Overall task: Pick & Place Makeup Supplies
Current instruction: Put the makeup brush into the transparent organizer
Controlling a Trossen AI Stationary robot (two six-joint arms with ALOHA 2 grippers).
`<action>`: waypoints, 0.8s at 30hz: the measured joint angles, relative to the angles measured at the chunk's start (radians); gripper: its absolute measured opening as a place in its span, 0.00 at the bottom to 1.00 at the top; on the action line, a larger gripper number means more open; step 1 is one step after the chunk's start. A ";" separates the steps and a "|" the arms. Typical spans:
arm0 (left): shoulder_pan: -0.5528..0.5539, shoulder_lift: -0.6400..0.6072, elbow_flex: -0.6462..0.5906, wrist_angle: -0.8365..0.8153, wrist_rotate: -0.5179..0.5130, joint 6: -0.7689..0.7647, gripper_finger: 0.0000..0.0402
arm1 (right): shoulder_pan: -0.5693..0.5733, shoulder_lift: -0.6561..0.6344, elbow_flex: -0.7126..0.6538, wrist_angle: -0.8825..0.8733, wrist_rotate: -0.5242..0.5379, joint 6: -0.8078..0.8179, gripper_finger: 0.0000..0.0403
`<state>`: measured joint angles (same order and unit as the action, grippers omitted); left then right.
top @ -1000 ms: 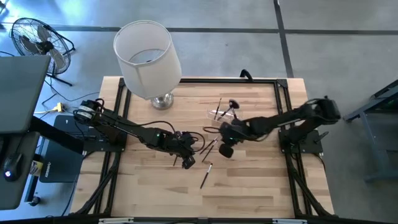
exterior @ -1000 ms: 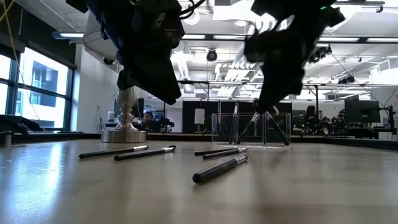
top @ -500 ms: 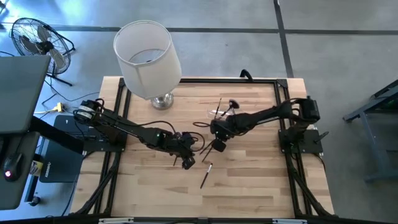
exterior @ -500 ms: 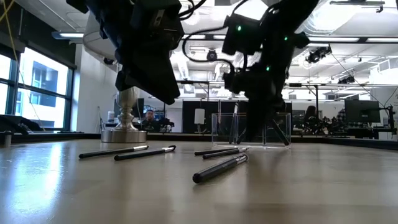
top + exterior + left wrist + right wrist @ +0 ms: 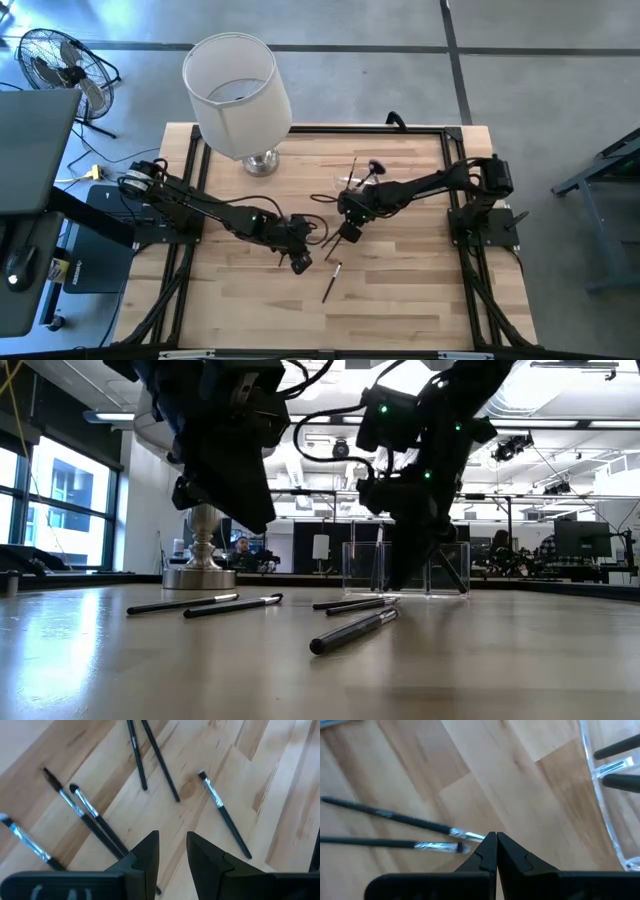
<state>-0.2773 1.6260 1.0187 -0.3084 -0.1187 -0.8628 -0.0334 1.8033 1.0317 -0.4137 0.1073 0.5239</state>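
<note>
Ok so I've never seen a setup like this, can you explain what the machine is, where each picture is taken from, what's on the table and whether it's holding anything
It is a robot with two dark arms at a wooden table, each ending in a two-finger gripper. One picture looks straight down from above, one looks level across the tabletop, and two come from cameras on the arms' wrists.

The left gripper hangs over the middle of the table, fingers apart with nothing between them. The right gripper is shut and empty, low beside a clear plastic cup that already holds a few brushes.

Thin makeup brushes and pencils lie loose on the wood; the left wrist picture shows about six. A lamp with a white shade stands at the far edge. Neither gripper holds anything.
</note>
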 joint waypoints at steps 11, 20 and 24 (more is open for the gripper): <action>0.000 0.000 -0.001 -0.010 0.031 -0.007 0.24 | 0.003 0.022 0.003 0.012 0.014 0.033 0.00; 0.000 0.000 -0.001 -0.013 0.032 -0.002 0.24 | 0.072 -0.106 0.001 -0.019 0.152 0.115 0.00; 0.000 0.000 -0.001 -0.014 0.032 0.023 0.24 | 0.102 -0.183 0.001 -0.058 0.229 0.192 0.00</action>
<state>-0.2771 1.6260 1.0176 -0.3228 -0.0867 -0.8397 0.0688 1.6200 1.0330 -0.4719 0.3365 0.7155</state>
